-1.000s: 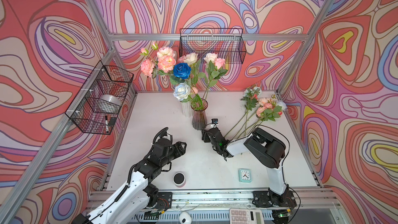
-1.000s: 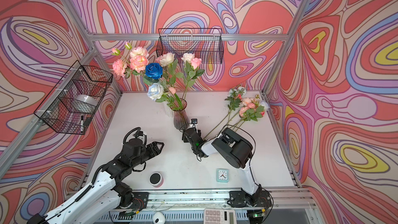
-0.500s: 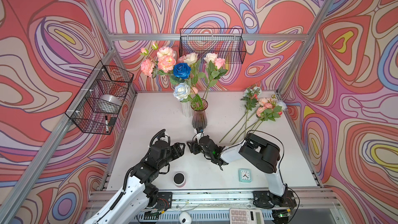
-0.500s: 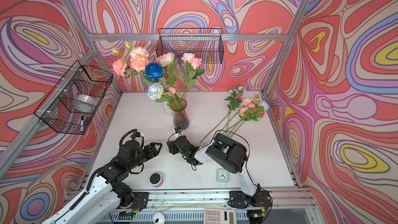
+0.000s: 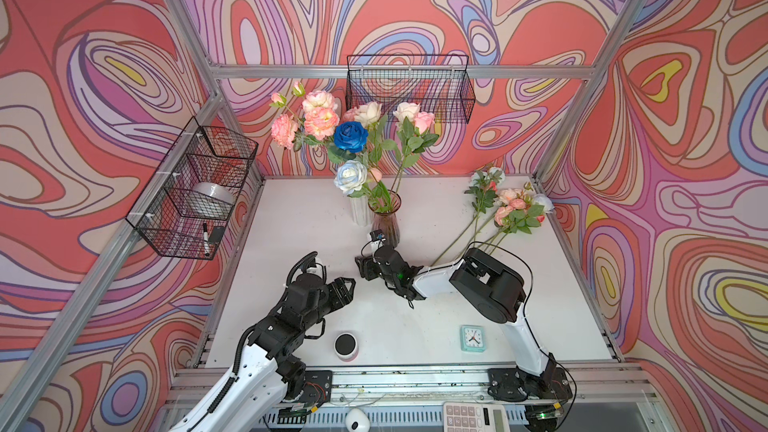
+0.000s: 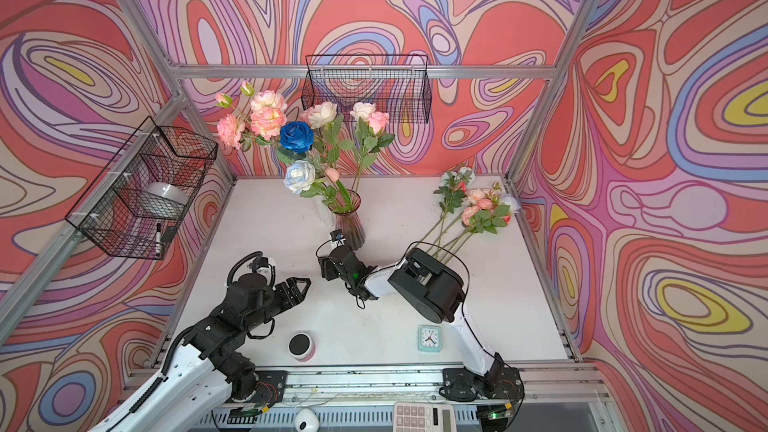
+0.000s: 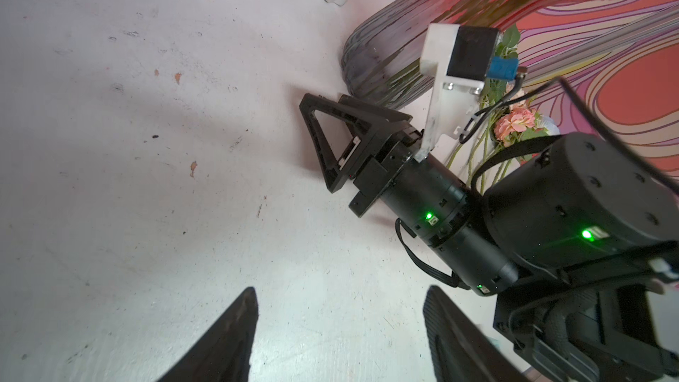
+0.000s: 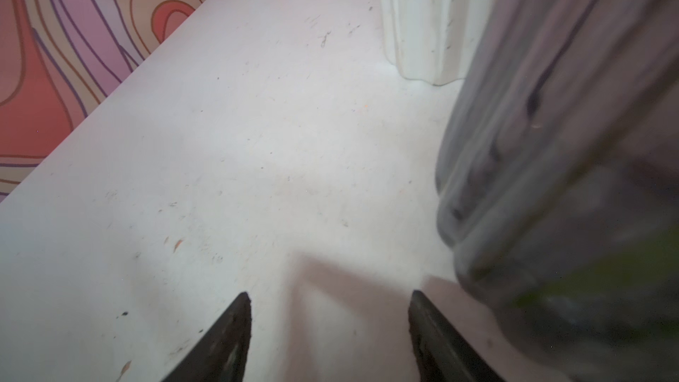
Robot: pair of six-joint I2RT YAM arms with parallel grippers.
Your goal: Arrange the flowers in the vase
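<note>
flowers (image 5: 509, 207) not yet arranged lie in a loose bunch on the white table (image 5: 291, 218) toward its far right corner. their heads point into that corner and their long green stems run diagonally down toward the middle, where the cut ends reach the right arm (image 5: 486, 284) at its elbow in both top views. the other flowers (image 5: 353, 139) stand in the dark glass vase (image 5: 386, 224) at the back centre, with a white vase (image 5: 358, 214) just beside it. the right gripper (image 5: 362, 268) sits low near the dark vase's base, pointing left, away from the loose bunch. its wrist view shows the jaws apart with only bare table between them and the vase wall close alongside. the left gripper (image 5: 348, 284) is near it, facing it, also spread and empty. the right arm is clearly nearer the loose stems, but they lie behind its wrist. so i judge the next pick needs that gripper to swing back to the right and close across the stems' diagonal axis rather than along it.
</note>
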